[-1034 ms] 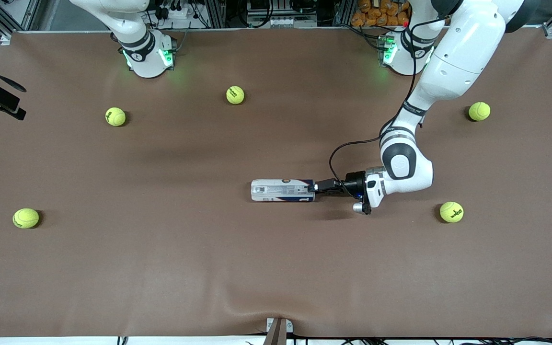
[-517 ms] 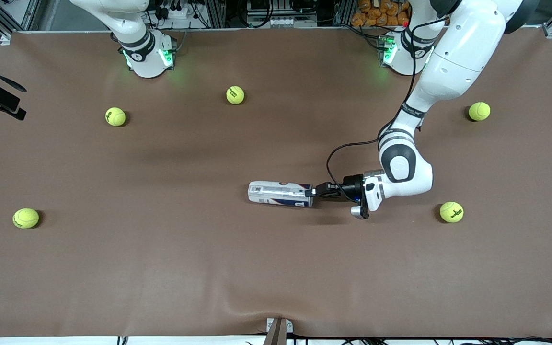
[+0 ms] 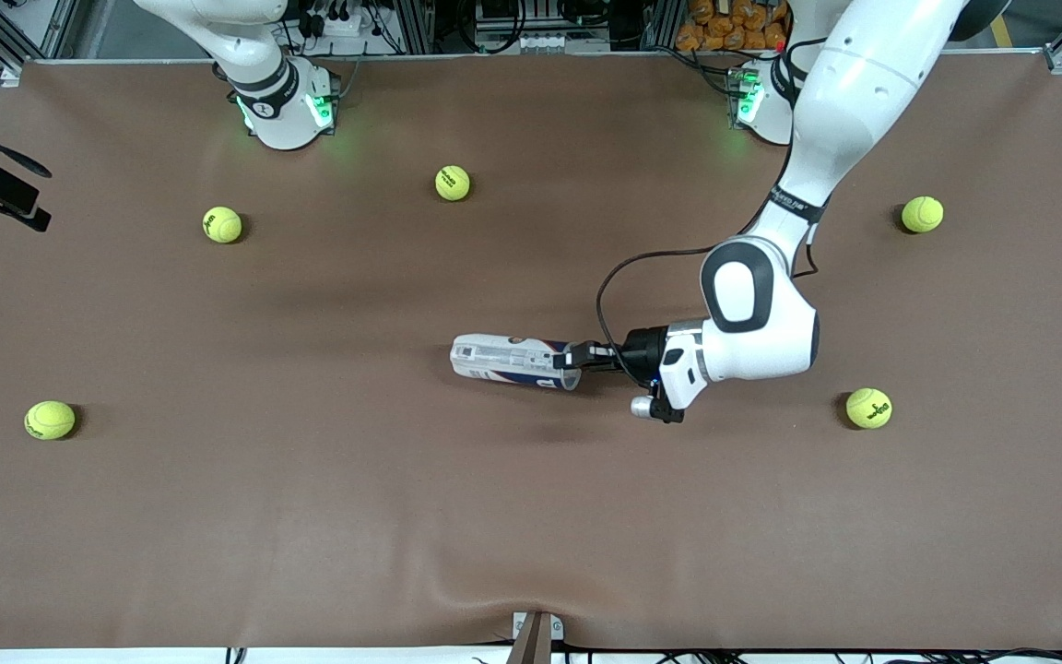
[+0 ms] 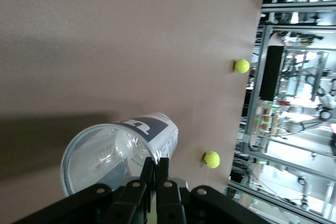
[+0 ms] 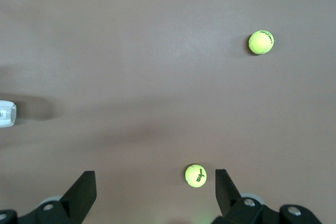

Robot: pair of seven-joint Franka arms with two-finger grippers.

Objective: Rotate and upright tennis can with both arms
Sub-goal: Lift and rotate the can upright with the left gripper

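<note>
The tennis can point(image 3: 505, 361) is a clear cylinder with a white, navy and red label, held nearly on its side in the air above the middle of the table. Its open mouth faces the left arm's end. My left gripper point(image 3: 573, 355) is shut on the rim at that mouth. The left wrist view looks into the clear tennis can point(image 4: 113, 153), with the left gripper point(image 4: 156, 164) pinching its wall. My right gripper point(image 5: 156, 188) hangs open and waits high over the table, holding nothing. From there only the far end of the can point(image 5: 6, 114) shows.
Several yellow-green tennis balls lie scattered: one point(image 3: 453, 183) and another point(image 3: 222, 224) near the right arm's base, one point(image 3: 50, 420) at that end nearer the camera, and two point(image 3: 922, 214) point(image 3: 868, 408) at the left arm's end. A fold point(image 3: 457, 590) rumples the brown cloth.
The left gripper's fingers closed on the can's rim. The left arm then carried the can toward the right arm's end of the table and turned it slightly. The right arm has not moved.
</note>
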